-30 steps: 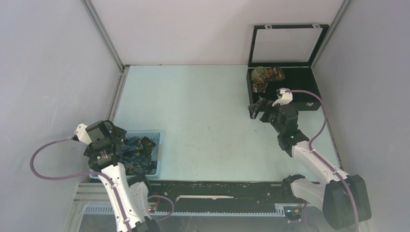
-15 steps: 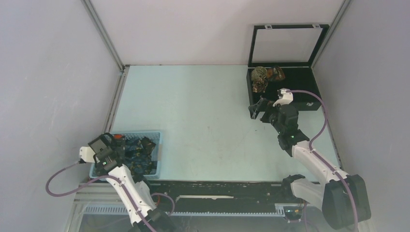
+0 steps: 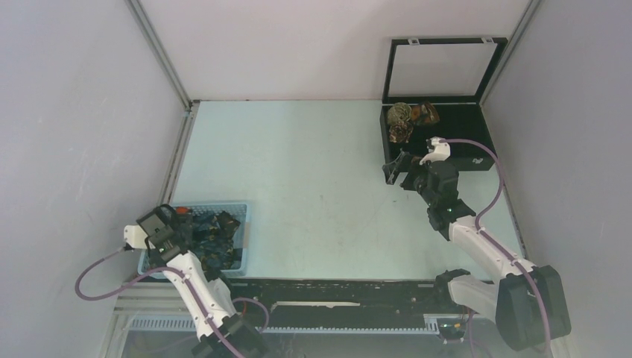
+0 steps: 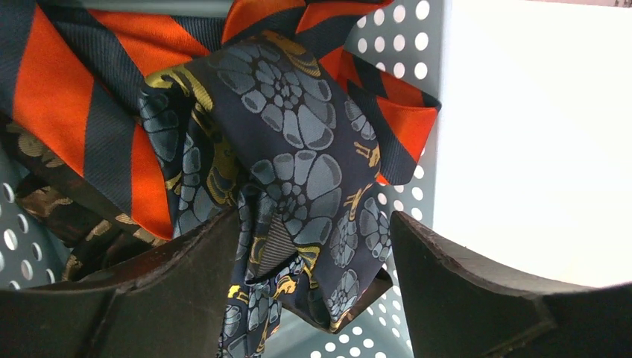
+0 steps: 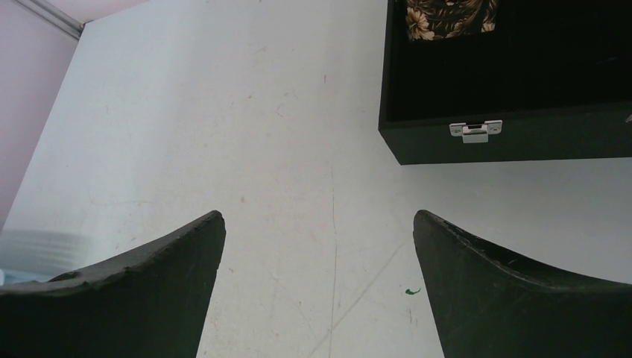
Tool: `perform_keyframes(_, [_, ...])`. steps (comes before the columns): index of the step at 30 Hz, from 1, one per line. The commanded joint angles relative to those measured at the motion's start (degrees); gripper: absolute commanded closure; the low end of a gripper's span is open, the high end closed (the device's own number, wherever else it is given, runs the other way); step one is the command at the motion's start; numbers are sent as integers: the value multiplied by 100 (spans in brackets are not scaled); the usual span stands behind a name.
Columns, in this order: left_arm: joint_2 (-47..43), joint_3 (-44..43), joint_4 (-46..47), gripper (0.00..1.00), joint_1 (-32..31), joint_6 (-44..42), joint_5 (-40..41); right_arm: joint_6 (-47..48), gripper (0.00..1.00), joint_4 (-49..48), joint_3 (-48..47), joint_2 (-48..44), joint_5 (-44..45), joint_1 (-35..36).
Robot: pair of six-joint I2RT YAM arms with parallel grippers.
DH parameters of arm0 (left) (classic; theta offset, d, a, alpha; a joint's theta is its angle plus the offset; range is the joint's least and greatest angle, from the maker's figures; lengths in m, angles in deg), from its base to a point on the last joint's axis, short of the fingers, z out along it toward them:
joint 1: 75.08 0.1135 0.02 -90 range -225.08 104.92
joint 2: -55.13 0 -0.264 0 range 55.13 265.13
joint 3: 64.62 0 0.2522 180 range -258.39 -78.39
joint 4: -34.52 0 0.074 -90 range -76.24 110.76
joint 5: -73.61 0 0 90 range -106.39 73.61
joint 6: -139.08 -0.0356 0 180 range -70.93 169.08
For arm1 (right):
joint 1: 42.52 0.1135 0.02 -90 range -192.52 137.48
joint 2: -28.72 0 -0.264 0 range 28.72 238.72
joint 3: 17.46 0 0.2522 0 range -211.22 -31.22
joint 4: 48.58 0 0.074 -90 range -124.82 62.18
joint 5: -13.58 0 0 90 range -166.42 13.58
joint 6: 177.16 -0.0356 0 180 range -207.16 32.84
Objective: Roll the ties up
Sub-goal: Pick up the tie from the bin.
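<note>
- Far left: the left gripper (image 4: pixel 314 239) is down in the blue basket (image 3: pixel 217 203) at the table's (image 3: pixel 313 186) near-left corner. Its jaws are fairly wide and straddle a bunched fold of the navy floral tie (image 4: pixel 298 164). The left finger looks right up against the cloth, with a gap on the right side, so it's not pinched.
- Only the left wrist cam shows the pile properly: an orange-and-navy striped tie (image 4: pixel 67 97) sits under the navy one, with a dark brown-gold tie (image 4: pixel 52 201) at the lower left. From above it's just a dark heap.
- Right side: the right gripper (image 5: pixel 319 224) hangs over bare table beside the black case (image 3: pixel 466 142), jaws spread wide, holding nothing.
- Rolled ties (image 3: pixel 402 121) sit in the case's back-left corner. The right wrist cam only catches the edge of one floral coil (image 5: pixel 447 19) and the latch (image 5: pixel 475 130).
</note>
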Motion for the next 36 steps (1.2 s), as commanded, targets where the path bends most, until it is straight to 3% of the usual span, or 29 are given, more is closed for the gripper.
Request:
perform_keyframes(1, [-29, -528, 13, 22, 74, -517, 459, -17, 1, -114, -215, 9, -11, -26])
perform_keyframes(9, [662, -525, 239, 25, 71, -856, 237, -58, 2, -109, -215, 32, -46, -79])
perform_keyframes(25, [880, -324, 451, 23, 69, -793, 5, -105, 2, -116, -217, 59, -106, -132])
perform_keyframes(27, [965, -328, 539, 31, 72, -775, -14, -103, 3, -117, -217, 65, -114, -134])
perform_keyframes(31, [1089, -244, 1014, 73, 71, -774, -135, -114, 3, -117, -217, 62, -132, -159])
perform_keyframes(34, [1003, -269, 1263, 95, 70, -750, -333, -120, 3, -117, -215, 67, -143, -168])
perform_keyframes(36, [912, -385, 1234, 100, 69, -740, -464, -123, 3, -117, -217, 69, -136, -171])
